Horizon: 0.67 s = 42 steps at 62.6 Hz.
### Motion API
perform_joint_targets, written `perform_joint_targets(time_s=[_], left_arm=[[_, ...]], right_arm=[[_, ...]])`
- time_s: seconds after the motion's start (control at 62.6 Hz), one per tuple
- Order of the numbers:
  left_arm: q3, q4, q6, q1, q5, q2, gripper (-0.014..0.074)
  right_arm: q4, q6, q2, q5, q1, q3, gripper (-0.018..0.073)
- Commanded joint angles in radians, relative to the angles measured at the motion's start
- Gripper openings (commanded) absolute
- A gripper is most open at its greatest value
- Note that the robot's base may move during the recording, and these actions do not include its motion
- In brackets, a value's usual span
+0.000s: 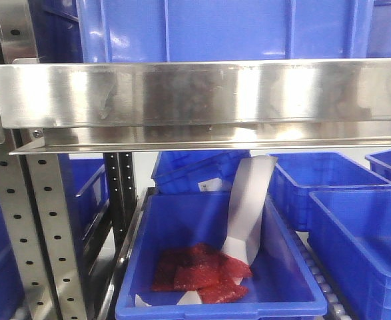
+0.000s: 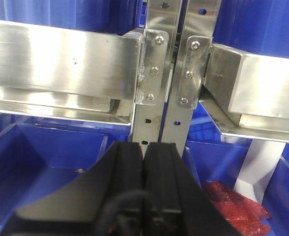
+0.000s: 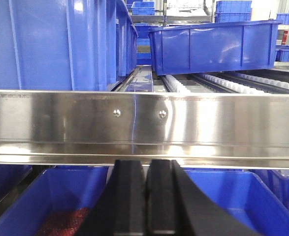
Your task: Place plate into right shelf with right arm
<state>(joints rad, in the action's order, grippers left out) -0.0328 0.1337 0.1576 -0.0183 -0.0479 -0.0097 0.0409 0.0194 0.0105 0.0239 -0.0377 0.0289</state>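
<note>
Well, no plate visible in any view. My right gripper [image 3: 145, 196] is clenched on nothing, facing the right shelf [image 3: 144, 123] rail above a blue bin [image 3: 233, 196]; my left gripper [image 2: 144, 182] is likewise pressed closed, empty. Judging by the task, the plate should be light, stiff, slick plastic: I'd pinch its raised rim.

Front cam sat close to the shelf [image 1: 202, 100], level w/ its rail, facing in. Left wrist cam looked past its gripper [image 2: 144, 162] at the uprights. Right wrist cam faced a rail over its gripper [image 3: 145, 172]. All shared rails & blue bins [image 1: 215, 267].
</note>
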Motion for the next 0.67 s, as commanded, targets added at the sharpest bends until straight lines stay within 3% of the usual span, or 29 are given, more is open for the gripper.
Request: perform_joint_targets(time_s=[0.0,0.655], left_arm=[[-0.010,0.008,-0.007,-0.002,0.090,-0.010,-0.0128],[-0.010,0.008,-0.007,-0.002,0.090,-0.010,-0.0128]], right_arm=[[-0.010,0.001,0.019,-0.094,0.004,-0.015,0.0053],[-0.010,0.001,0.019,-0.094,0.004,-0.015,0.0053]])
